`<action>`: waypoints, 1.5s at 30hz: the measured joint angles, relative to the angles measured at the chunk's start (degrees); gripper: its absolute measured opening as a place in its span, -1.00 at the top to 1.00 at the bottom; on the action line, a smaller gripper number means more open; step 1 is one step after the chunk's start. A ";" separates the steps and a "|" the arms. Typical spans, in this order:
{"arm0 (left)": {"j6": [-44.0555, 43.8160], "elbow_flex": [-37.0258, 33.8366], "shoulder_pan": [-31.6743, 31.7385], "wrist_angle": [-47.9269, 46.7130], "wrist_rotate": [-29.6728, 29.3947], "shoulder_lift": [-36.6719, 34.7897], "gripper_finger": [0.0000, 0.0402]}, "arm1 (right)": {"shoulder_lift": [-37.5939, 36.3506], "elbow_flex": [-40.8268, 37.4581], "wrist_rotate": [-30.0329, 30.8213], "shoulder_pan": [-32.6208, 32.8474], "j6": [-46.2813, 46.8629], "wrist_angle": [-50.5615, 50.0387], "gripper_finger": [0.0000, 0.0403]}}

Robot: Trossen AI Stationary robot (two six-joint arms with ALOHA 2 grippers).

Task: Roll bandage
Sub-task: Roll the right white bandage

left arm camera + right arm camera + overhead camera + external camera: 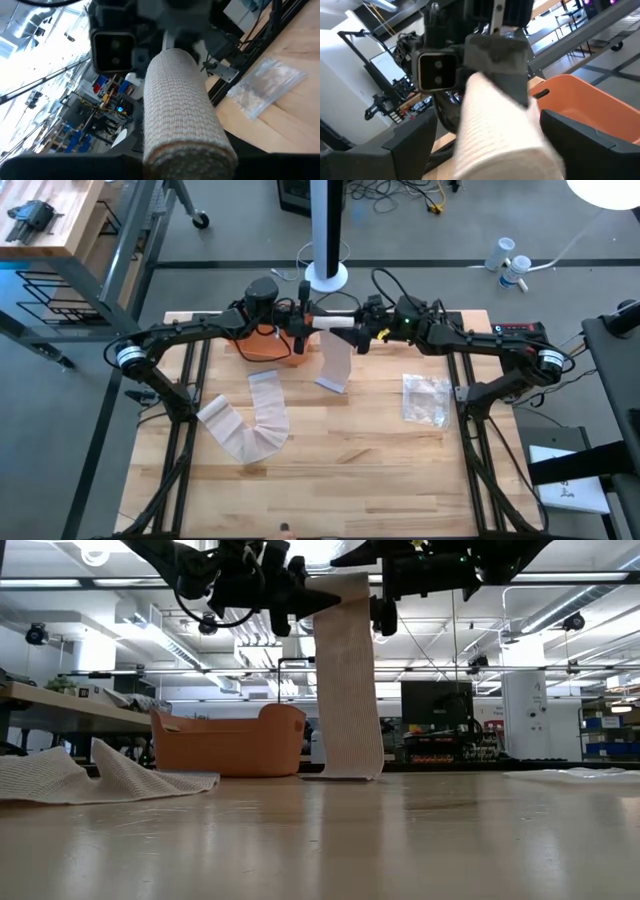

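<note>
1. From above, you see the left gripper (pixel 300 330) and right gripper (pixel 352 330) meet high over the table's far side, the left pinching one end of the white rolled cloth bandage (pixel 335 322), the right open around the other. Its loose tail hangs to the light wooden table (pixel 380 470)
2. From table height, the tail touches the wood beside the orange plastic basket (pixel 232 745), so I think rolling can wind it up
3. Only the left wrist view shows the roll squeezed tight

The worktop (pixel 330 450) is seen whole from directly overhead in the high view. It is viewed level from its surface in the low view, facing the room behind. Each wrist view is aimed closely at the bandage roll (pixel 180 110), which is shared by all four views.
</note>
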 joint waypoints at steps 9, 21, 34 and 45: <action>0.15 0.00 -0.02 0.00 -1.60 0.00 0.50 | 0.12 0.17 0.75 0.90 1.55 0.02 -0.63; -0.38 0.07 -0.02 0.02 -1.46 -0.04 0.45 | 0.12 0.17 2.35 0.89 1.45 0.04 -0.16; -17.12 0.07 0.00 -0.92 -0.26 -0.09 0.16 | 0.12 0.26 3.61 0.91 -8.85 -0.03 0.29; -38.19 0.07 0.13 -7.66 0.19 -0.63 -0.49 | 0.12 0.35 3.70 2.32 -21.34 0.40 0.28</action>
